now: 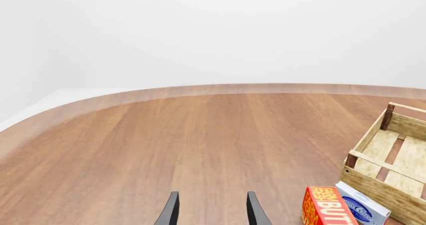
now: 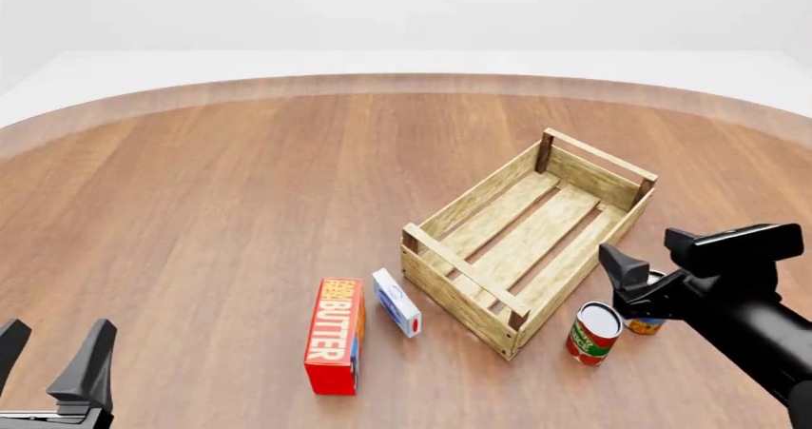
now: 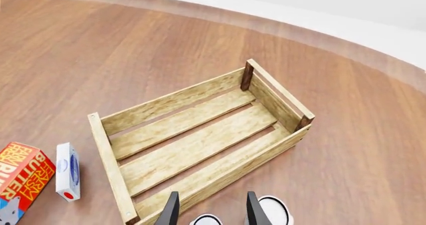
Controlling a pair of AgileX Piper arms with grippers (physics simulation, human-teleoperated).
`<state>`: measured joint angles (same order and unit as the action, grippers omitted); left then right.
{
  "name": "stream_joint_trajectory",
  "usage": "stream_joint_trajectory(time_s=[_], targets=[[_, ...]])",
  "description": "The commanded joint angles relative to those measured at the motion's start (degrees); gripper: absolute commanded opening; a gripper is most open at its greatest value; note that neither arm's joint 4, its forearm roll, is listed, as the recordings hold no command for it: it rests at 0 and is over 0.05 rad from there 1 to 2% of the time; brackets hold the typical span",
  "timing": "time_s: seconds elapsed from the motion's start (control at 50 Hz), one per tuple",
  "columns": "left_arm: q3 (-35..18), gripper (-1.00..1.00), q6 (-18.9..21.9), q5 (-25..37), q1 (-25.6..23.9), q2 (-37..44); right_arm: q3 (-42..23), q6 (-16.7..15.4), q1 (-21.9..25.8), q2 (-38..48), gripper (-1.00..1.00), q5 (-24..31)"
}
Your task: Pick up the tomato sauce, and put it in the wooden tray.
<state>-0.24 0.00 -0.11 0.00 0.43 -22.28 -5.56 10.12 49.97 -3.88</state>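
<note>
**Figure: Two-arm workcell with the tomato sauce standing outside the wooden tray**

Front view. The wooden tray (image 2: pixel 527 242), a slatted crate with darker corner posts, lies diagonally on the round wooden bench (image 2: pixel 190 210); nothing lies inside it. The tomato sauce (image 2: pixel 592 333) stands upright on the bench just beside the tray's near right corner, outside it. A second can (image 2: pixel 645 325), orange at its visible lower edge, stands just to the right of the tomato sauce and is largely hidden by the right arm. To the left of the tray, a small white and blue box (image 2: pixel 396 302) stands on edge, and a red butter box (image 2: pixel 337 335) lies just left of that.

The right end effector (image 2: pixel 630 275) hangs above the two cans, near the tray's right long side. In the right wrist view its fingers (image 3: pixel 171 211) are spread, with nothing between them; the silver tops of the two cans show beneath the fingertips, and the tray fills the middle of the picture.

The left end effector (image 2: pixel 53 358) sits at the near left of the bench, well apart from all objects. Its fingers (image 1: pixel 169 211) are likewise spread and hold nothing; the left wrist view shows bare bench ahead, with the butter box, the white and blue box and one end of the tray at the picture's edge.
</note>
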Motion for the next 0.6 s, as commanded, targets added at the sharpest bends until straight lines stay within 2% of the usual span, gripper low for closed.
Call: stream_joint_trajectory(time_s=[0.02, 0.18, 0.4, 0.46, 0.6], targets=[[0.00, 1.00, 0.00, 0.00, 0.00, 0.00, 2.34, 0.87, -1.79, 5.74, 1.00, -3.16], [0.00, 1.00, 0.00, 0.00, 0.00, 0.00, 3.13, -0.03, -3.62, 6.96, 1.00, -2.35], [0.00, 1.00, 0.00, 0.00, 0.00, 0.00, 4.93, 0.24, -2.71, 8.90, 1.00, -3.24], [0.00, 1.00, 0.00, 0.00, 0.00, 0.00, 6.21, -1.54, -3.47, 9.58, 1.00, -4.14], [0.00, 1.00, 0.00, 0.00, 0.00, 0.00, 6.41, -0.30, -2.61, 9.81, 1.00, -3.24]])
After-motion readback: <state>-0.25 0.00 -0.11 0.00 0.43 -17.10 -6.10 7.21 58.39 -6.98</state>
